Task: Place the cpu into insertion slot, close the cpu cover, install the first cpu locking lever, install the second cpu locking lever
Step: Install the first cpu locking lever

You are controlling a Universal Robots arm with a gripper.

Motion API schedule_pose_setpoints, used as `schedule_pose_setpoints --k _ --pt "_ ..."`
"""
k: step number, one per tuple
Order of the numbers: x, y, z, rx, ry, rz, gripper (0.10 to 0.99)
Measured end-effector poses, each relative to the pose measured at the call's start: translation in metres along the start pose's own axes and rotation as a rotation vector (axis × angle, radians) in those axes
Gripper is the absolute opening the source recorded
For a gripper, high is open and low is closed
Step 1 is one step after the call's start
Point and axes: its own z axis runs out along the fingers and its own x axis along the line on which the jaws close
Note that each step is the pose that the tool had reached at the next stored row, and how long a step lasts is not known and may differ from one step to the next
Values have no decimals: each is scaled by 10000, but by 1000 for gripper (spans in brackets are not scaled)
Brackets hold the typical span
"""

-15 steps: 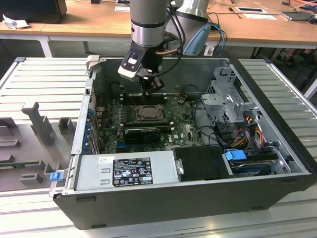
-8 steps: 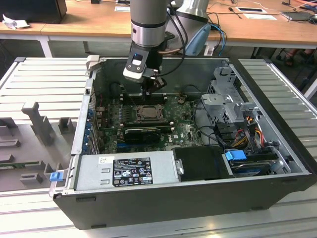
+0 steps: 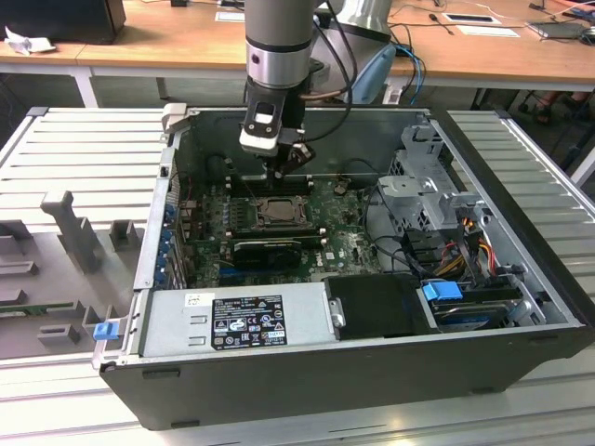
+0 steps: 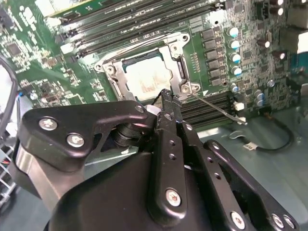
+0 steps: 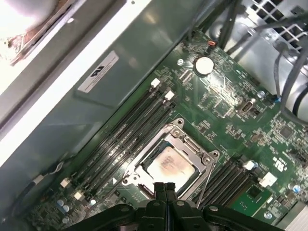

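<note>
Toward the exterior view's left, your gripper hangs just above the insertion slot. In the second wrist view the cpu lies seated there, with the cpu cover down around it. The gripper is clenched on nothing, at the cover's corner, where a thin locking lever juts free. Cables at the exterior view's right lie well apart. Judgement: the first-lever step is in hand and calls for a controlled push on that rod.

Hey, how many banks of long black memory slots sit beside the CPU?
2. The first bank lies between the cpu and the case wall; the second bank on the cpu's opposite side, its end hidden behind the end effector.
</note>
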Motion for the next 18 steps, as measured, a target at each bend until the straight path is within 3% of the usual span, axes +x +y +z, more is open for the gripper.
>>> schedule_pose_setpoints --k 4,18 --pt "0 0 0 7 16 -579 106" --pt "0 0 1 41 96 -3516 106"
